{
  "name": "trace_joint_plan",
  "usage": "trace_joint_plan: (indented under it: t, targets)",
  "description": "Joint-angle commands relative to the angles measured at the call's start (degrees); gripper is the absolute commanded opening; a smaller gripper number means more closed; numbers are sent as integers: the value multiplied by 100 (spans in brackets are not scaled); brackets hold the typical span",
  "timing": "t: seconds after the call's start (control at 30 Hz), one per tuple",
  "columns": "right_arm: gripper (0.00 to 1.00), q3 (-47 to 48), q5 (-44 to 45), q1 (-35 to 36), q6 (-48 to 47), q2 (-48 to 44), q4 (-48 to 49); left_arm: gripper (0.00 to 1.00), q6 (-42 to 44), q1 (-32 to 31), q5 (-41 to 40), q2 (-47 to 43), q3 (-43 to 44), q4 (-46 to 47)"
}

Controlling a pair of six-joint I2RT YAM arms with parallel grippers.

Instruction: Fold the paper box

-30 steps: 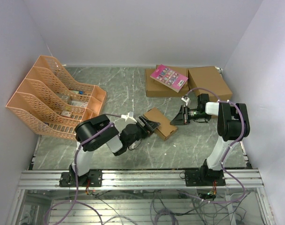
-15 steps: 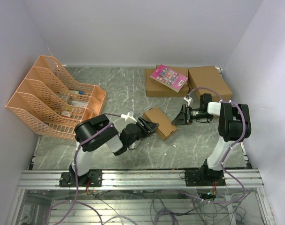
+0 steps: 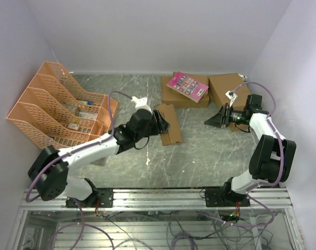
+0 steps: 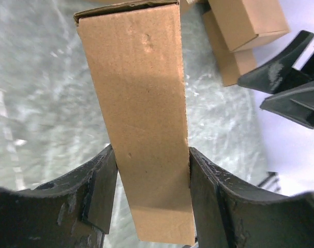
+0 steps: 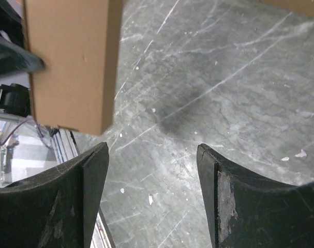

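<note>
**A:** What's different from a second ago?

**B:** Your left arm has stretched out from its folded pose and carried the paper box up the bench toward the pink booklet. The box lay slantwise, well short of the booklet. Now it sits just on the booklet's near side, a touch to its left, running almost straight away from you. Your right hand has backed off as well. It was close to the box's end and is now out to the booklet's right, well apart from the box.

**A:** What does that mean for the fold?

**B:** I'd judge the shaping is mostly done. In the left wrist view the box reads as a closed oblong, with no loose flaps on the faces you can see. With the right hand withdrawn, this looks more like carrying or placing than creasing.

**A:** And the grip?

**B:** Your left hand is clamped on the box, one of its fingers on each long side toward the rear end. The rest of the box sticks out ahead toward the booklet. In the right wrist view the box's shadow falls apart from it, so it seems lifted off the bench. Your right hand is spread wide with nothing in it.
</note>
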Motion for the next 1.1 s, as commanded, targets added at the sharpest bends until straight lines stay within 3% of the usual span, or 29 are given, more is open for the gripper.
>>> trace_joint_plan:
  t: [0.0, 0.23, 0.57, 0.73, 1.07]
  targets:
    - [68, -37, -99, -22, 183, -270, 159, 55, 1886, 205, -587, -121, 1574, -4124]
    - [69, -54, -168, -137, 224, -379, 156, 53, 2934, 187, -1654, 1358, 3854, -6869]
    - [69, -5, -264, -313, 82, -311, -13, 53, 2847, -490, -3272, 3717, 6038, -8637]
    - [69, 32, -355, -436, -56, -264, -152, 58, 2667, -757, -3350, 4613, 6557, -8886]
    - [69, 96, -459, -581, -299, -191, -425, 99, 2637, -1352, -3174, 5410, 6875, -8646]
